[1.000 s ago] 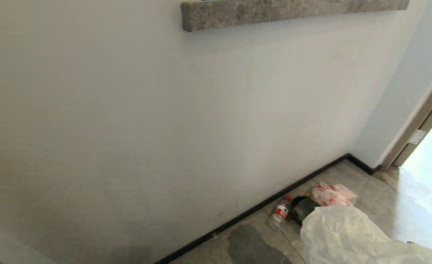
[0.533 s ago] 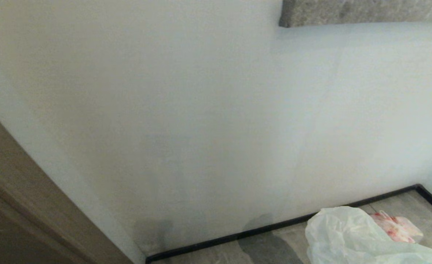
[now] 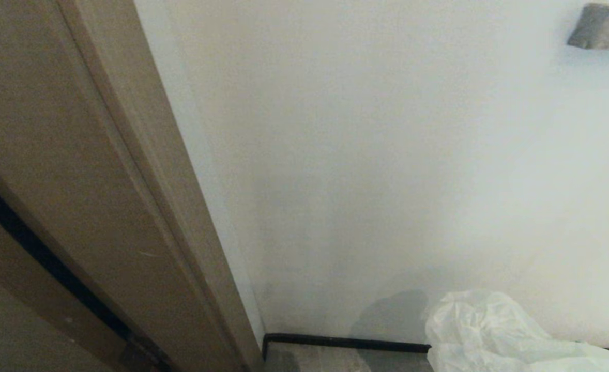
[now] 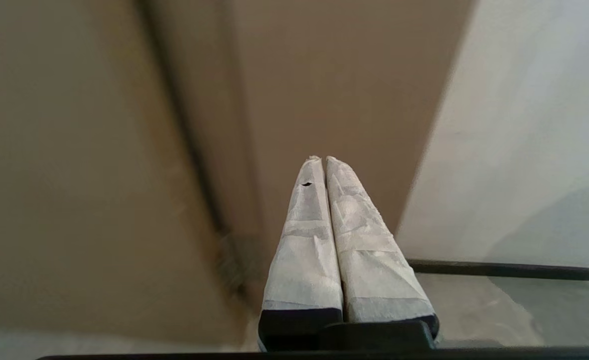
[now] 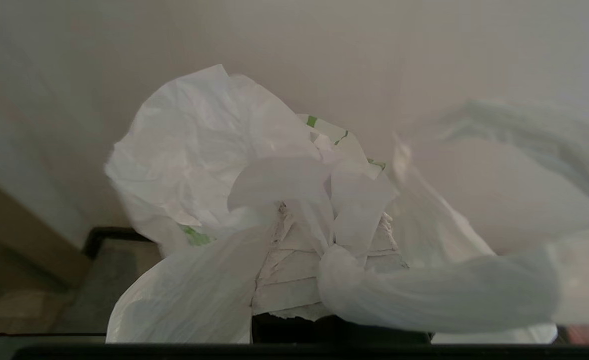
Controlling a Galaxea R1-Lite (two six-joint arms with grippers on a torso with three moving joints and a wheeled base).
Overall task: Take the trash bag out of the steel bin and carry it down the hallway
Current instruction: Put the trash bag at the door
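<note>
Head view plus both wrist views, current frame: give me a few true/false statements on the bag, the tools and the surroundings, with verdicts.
1. The right tool is shut on the thin crinkled translucent white plastic trash bag. True.
2. The left tool holds a corner of the bag. False: its taped fingers are shut on nothing.
3. A tan wooden door frame fills the left of the head view. True.
4. The brushed-steel bin stands beside the bag. False: no bin is in any view.
5. A black skirting strip runs along the foot of the white wall. True.
</note>
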